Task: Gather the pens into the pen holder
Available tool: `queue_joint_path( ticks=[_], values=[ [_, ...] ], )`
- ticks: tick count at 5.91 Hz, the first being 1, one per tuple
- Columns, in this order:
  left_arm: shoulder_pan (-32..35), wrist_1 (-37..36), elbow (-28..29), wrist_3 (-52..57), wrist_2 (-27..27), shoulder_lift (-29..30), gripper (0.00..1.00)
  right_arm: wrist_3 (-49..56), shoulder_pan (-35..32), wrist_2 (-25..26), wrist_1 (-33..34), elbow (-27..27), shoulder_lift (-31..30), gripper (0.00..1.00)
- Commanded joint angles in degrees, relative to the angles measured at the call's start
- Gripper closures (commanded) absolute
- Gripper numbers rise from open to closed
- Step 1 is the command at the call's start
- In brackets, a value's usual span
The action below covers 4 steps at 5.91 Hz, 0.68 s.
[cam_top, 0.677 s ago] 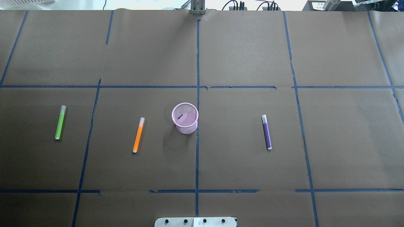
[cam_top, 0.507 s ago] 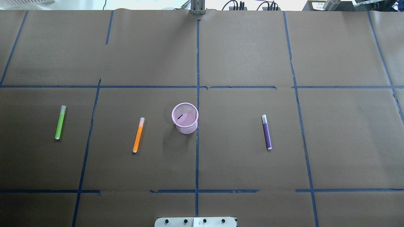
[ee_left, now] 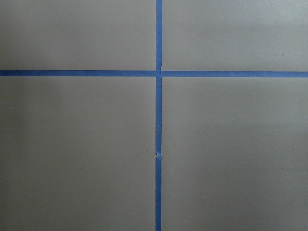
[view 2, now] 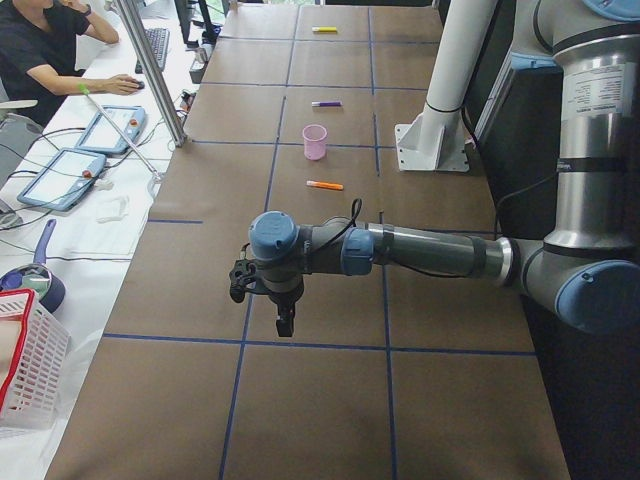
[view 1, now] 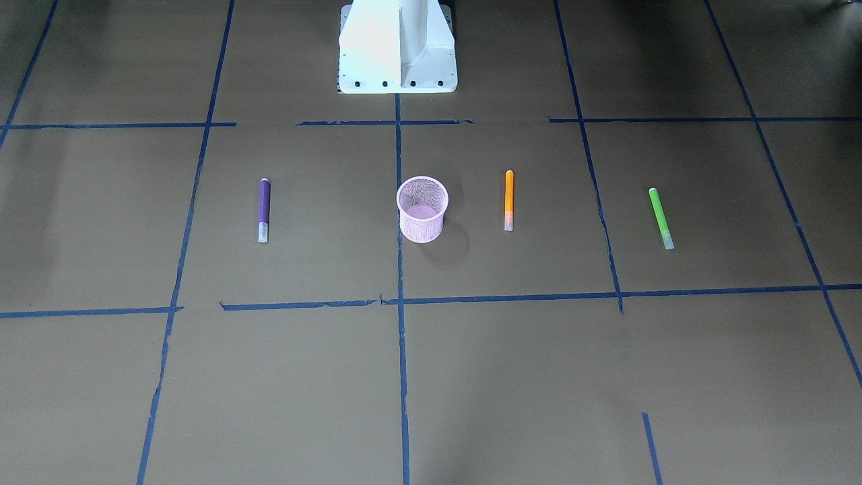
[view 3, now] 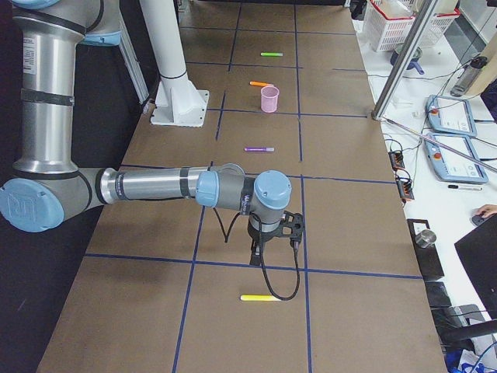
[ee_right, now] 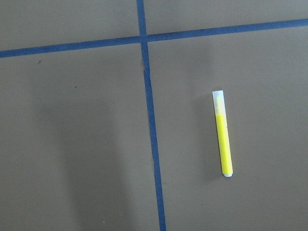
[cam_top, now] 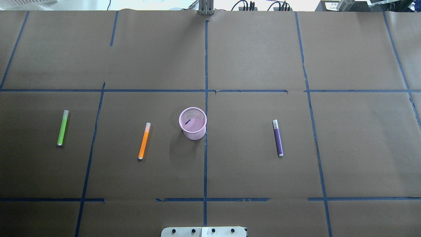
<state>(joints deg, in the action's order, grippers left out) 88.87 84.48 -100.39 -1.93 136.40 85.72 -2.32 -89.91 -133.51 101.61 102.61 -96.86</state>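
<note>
Lying flat near the right tool (view 3: 257, 253), toward the table's (view 3: 342, 311) right end, the slim yellow pale-capped pen (ee_right: 223, 137) ran robot-side to operator-side, unobstructed on brown paper (ee_right: 72, 144). Whether that tool was spread could not be told. The round pink wire-mesh pen holder (cam_top: 194, 134) stood well apart, mid-table.

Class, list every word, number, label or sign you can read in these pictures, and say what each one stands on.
No text can be read.
The white label beyond the table's far edge: print too small to read.
The green pen, orange pen, purple pen, yellow pen and pen holder: no lettering shows.
</note>
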Motion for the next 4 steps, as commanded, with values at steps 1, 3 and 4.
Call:
queue_joint_path(
  ticks=[1,3,4],
  values=[
    [-0.19,0.33,0.55,0.42,0.18,-0.55,0.0,0.04,0.0,-0.09,-0.01,0.4,0.0,0.0],
    [-0.63,1.38,-1.11,-0.36,1.94,-0.65,0.0,0.13,0.09,-0.26,-0.1,0.4,0.0,0.0],
    [-5.24,2.86,-1.73,-5.49,1.94,-0.21,0.0,-0.05,0.17,-0.26,-0.97,0.49,0.26,0.0]
  ],
)
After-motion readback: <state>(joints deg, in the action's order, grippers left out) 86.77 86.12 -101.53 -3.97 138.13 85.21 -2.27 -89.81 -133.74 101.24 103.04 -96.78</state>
